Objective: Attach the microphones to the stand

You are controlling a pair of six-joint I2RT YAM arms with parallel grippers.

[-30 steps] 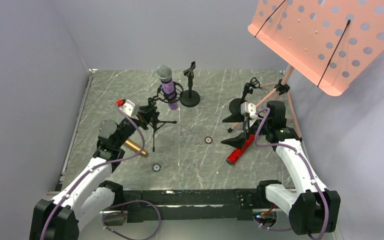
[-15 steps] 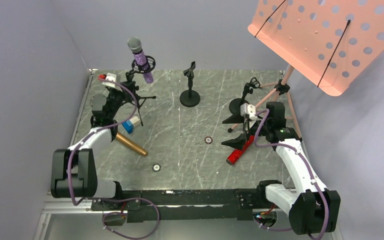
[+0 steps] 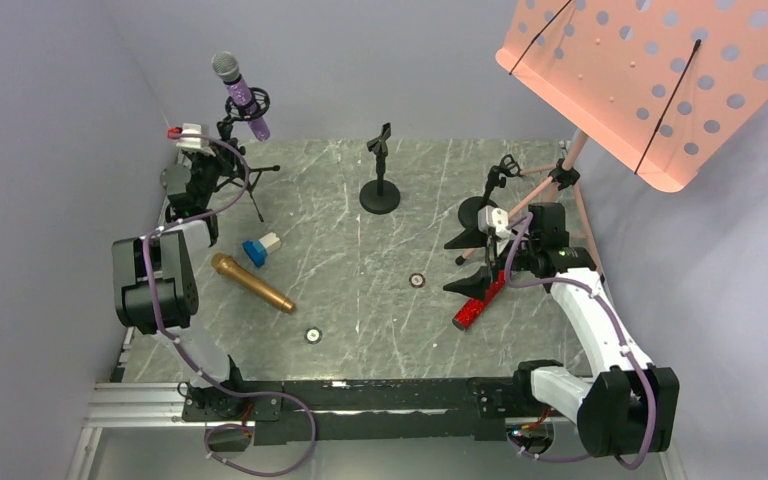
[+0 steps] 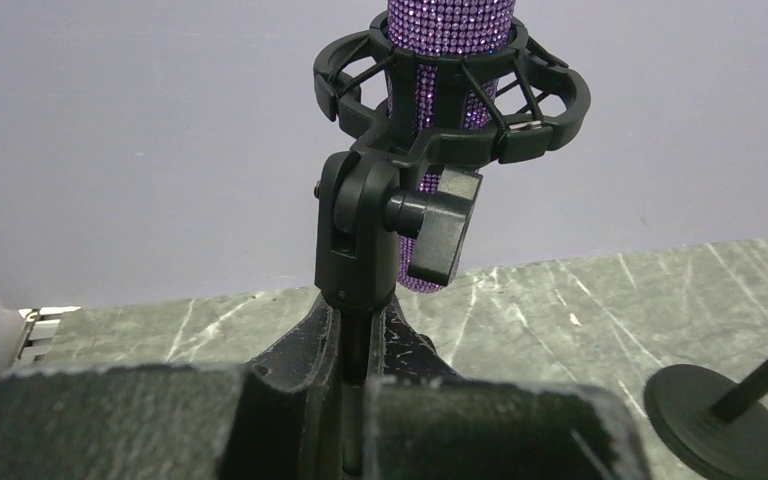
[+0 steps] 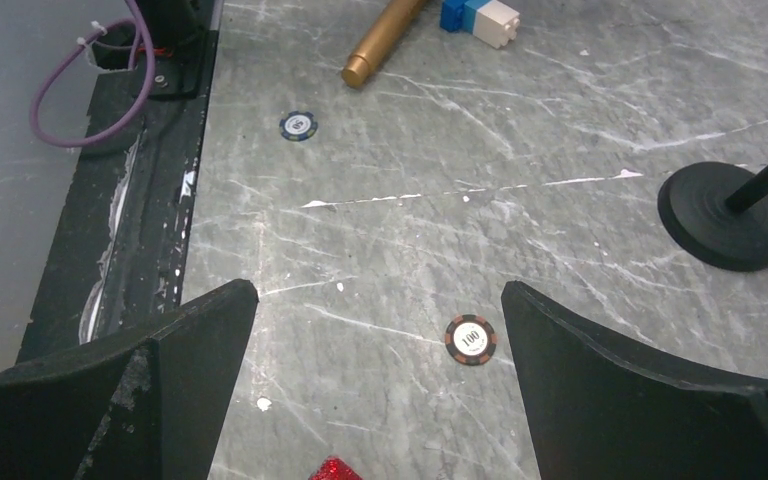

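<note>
A: State of the left gripper (image 4: 355, 405)?

B: Clenched on the post of the black tripod stand with the ring shock mount (image 4: 380, 220), at the far left corner of the grey marbled table (image 3: 380, 330). The purple glitter microphone with the silver mesh head (image 3: 243, 92) sits in that mount, head up, leaning.

A: And the right gripper (image 5: 378, 295)?

B: Released, fingers spread wide, hanging over the red glitter microphone (image 3: 480, 300), which lies flat at the right. The all-gold microphone (image 3: 252, 283) lies flat at the left, near a blue-and-white block (image 3: 260, 248).
</note>
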